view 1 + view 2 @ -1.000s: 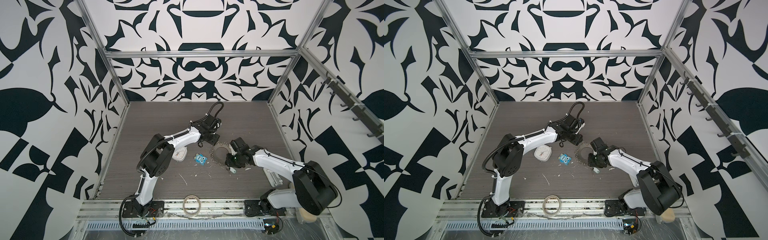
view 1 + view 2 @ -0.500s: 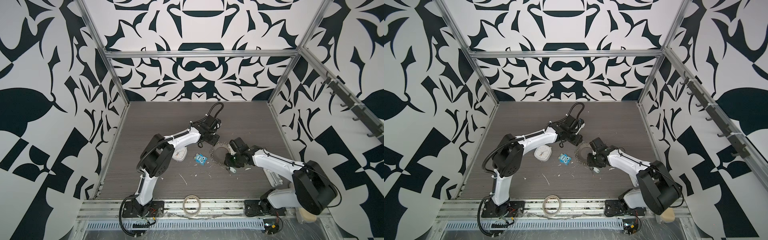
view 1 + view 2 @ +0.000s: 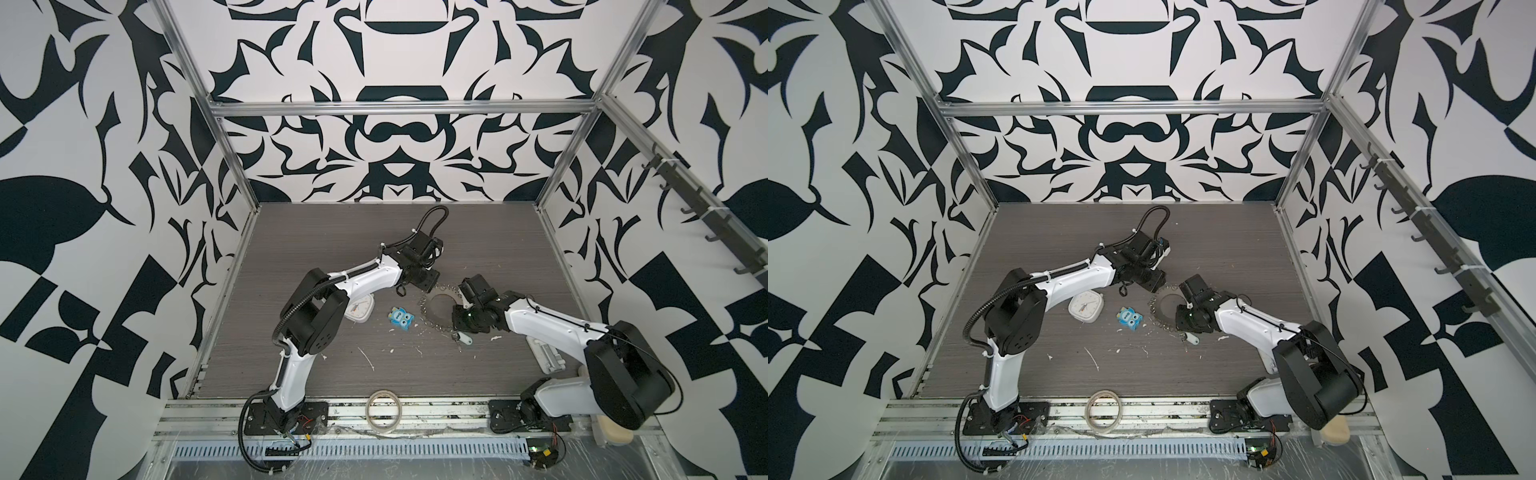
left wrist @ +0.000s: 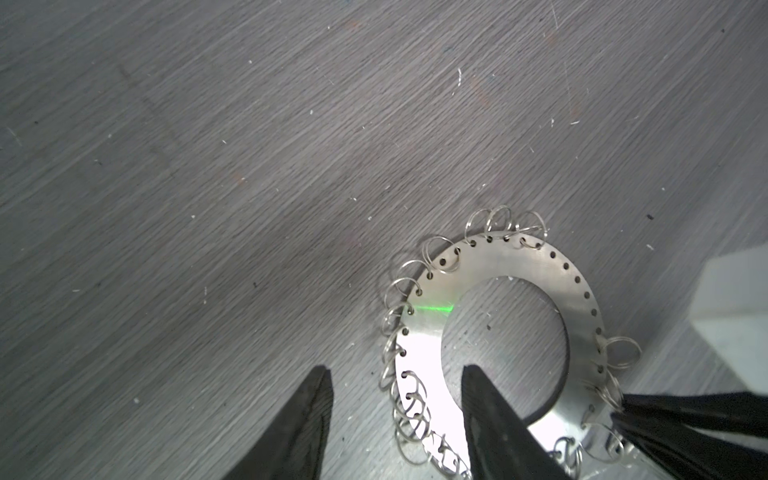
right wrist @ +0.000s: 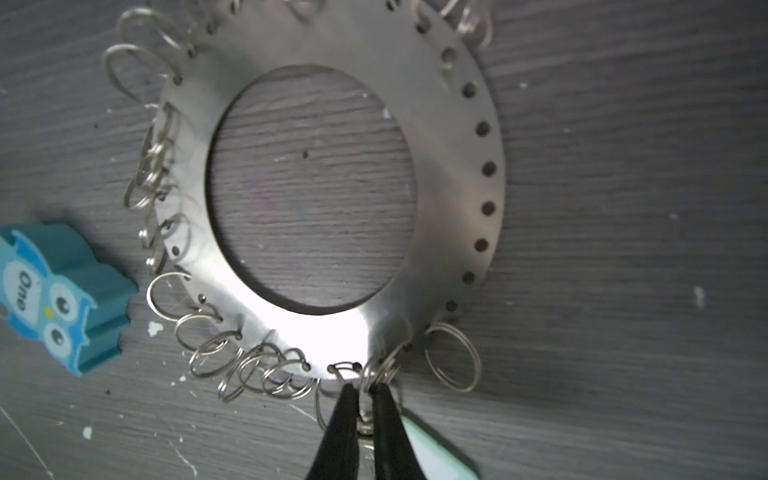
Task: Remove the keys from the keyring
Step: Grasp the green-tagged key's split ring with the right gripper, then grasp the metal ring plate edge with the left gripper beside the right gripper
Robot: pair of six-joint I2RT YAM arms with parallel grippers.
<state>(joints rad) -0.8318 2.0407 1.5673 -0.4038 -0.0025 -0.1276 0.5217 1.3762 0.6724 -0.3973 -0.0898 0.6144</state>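
**A:** Where was the keyring [image 5: 453,137]?

**B:** Flat on the table [image 4: 208,166], next to the owl [image 5: 54,291], between both arms. The left gripper [image 4: 395,370] had its fingers spread, straddling the band. Touching or not, couldn't tell.

**A:** And the keys [image 3: 463,339]?

**B:** At its near edge, mostly hidden under the right gripper [image 5: 365,409], tag cut off in the wrist view. Those fingers were nearly together, pinching a split ring [image 5: 376,376].

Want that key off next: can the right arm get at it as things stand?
Probably yes: the right end effector is pinched on a split ring at the keyring rim, the tagged key lies right by its fingertips, and nothing sits between.
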